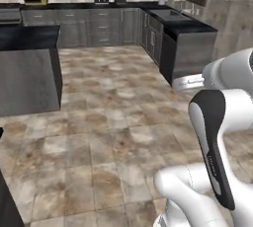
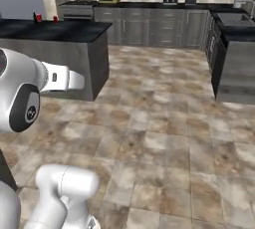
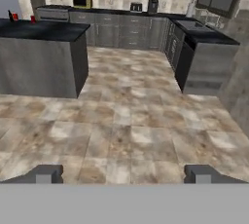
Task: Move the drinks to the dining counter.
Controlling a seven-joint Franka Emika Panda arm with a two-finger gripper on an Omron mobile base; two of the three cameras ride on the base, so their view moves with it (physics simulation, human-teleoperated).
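The black-topped island [image 3: 44, 30] carries the drinks at its far left end: 2 red cans [image 3: 33, 19] and what may be a slim dark bottle [image 3: 9, 14], too small to confirm. The gripper [image 3: 124, 173] is spread wide, empty, well apart from them. Cans likely light, rigid, smooth; grasp each mid-body.
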